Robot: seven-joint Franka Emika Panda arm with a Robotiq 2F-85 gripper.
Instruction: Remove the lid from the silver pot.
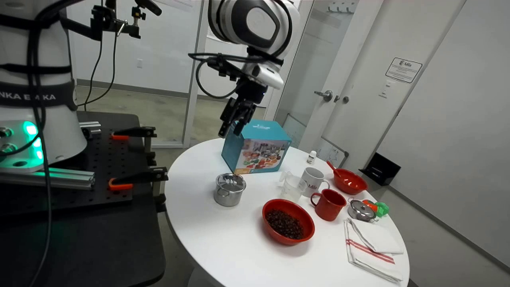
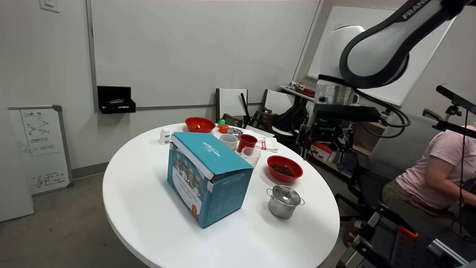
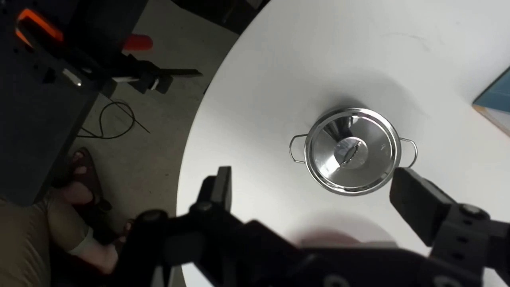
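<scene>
The wrist view cuts off the teal box (image 3: 496, 93), and the pincer (image 3: 312, 175) itself covers part of a blurred red shape (image 3: 328, 238). Its fingers stand spread wide, well above the silver pot (image 1: 229, 196) on the white table (image 1: 235, 237); the lid (image 3: 350, 152) caps it. "FRANK" reads on the arm (image 2: 375, 56), "Mila" on the white mug (image 1: 314, 180).

The white arm (image 1: 261, 24) has black cables (image 1: 239, 58) and gripper (image 1: 230, 131).

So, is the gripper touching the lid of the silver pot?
Apart: both exterior views show the gripper higher than the lid, with a clear gap between.
</scene>
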